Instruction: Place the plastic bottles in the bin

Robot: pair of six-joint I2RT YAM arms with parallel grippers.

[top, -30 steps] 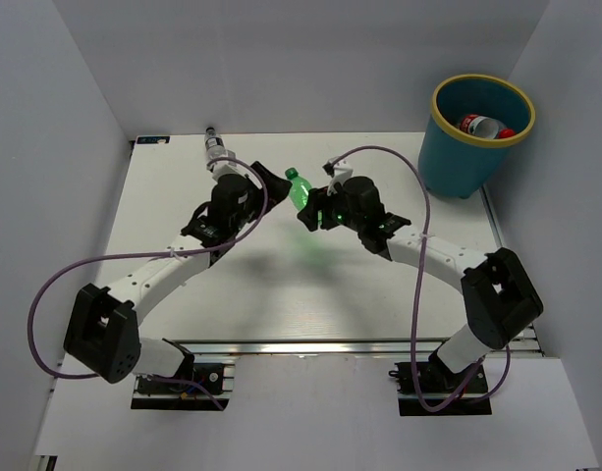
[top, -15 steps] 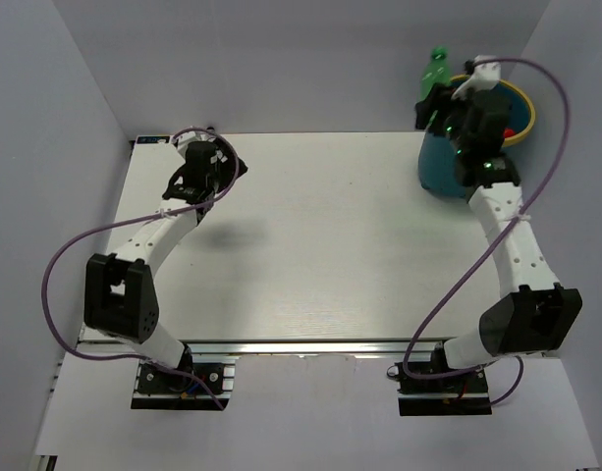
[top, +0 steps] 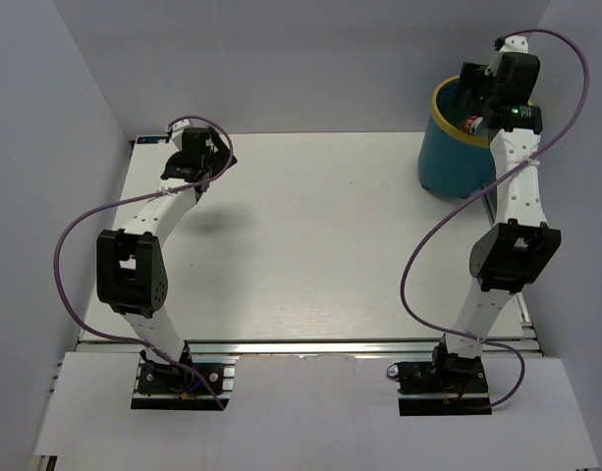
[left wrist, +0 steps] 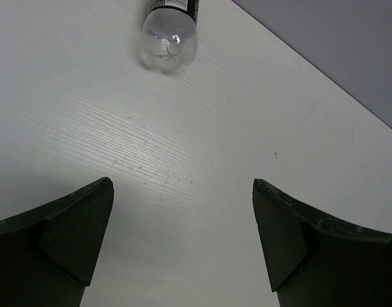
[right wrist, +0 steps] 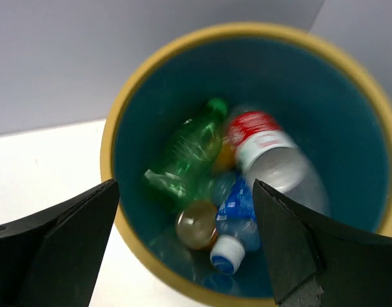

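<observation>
The right gripper (right wrist: 184, 187) hangs spread and empty directly over the bin (right wrist: 247, 31). Inside the bin lie one green bottle (right wrist: 189, 150), one red-labelled bottle (right wrist: 266, 150), one blue-labelled bottle (right wrist: 237, 220) and one orange bottle (right wrist: 196, 225); anything beneath them is too blurred to count. Well apart from the bin, across the table (left wrist: 183, 128), the left gripper (left wrist: 183, 182) is also spread and empty, with one clear bottle (left wrist: 170, 38) lying just ahead of it.

Your right arm (top: 514, 186) stands stretched up tall, wrist bent over the bin (top: 456, 162). The right gripper (right wrist: 183, 246) hangs directly above the bin's mouth, jaws spread wide with nothing between them. Your left arm (top: 148, 214) reaches well away from the bin, and the left gripper (left wrist: 181, 240) points down, equally wide open and empty.
</observation>
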